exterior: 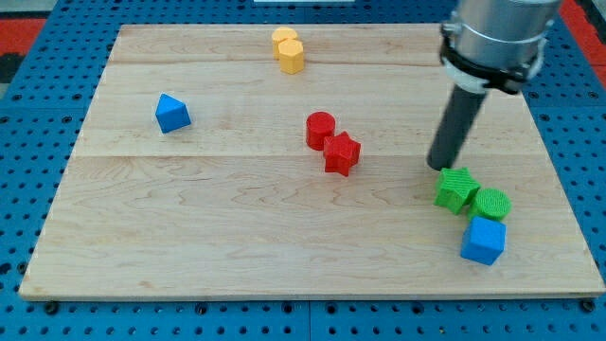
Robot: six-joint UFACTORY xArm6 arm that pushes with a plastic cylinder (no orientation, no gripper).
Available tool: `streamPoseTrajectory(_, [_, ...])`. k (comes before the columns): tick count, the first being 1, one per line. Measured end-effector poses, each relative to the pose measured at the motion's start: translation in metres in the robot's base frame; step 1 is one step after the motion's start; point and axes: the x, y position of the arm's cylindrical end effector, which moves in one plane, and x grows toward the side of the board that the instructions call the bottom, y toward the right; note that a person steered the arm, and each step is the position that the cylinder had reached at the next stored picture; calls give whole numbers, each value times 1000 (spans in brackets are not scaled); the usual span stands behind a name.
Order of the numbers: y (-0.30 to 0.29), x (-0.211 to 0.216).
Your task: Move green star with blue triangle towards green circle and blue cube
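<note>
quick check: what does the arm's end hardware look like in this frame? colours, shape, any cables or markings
At the view's top right, a silver-grey metal cylindrical arm housing with a black ring clamp around its lower edge. Below it, a straight dark grey, matte round rod with no claw; my tip sits just above-left of the green star block. No cables or markings visible.

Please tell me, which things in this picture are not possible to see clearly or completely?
- The arm: cut off by the view's top edge; only its lower part and the rod show.
- The two yellow blocks: they touch and overlap, so their shapes stay unclear.
- Whether my tip touches the green star: too close to tell.
- The table: its bottom corners are hard to make out.
</note>
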Motion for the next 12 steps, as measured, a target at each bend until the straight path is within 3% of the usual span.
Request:
streamPoseTrajectory(1, [-25,-80])
streamPoseTrajectory(2, [-113,-119])
streamPoseTrajectory(4, [-326,-98])
streamPoseTrajectory(5, [-358,-81])
streamPoseTrajectory(10, [-323,-57])
streamPoseTrajectory(12, [-280,-32])
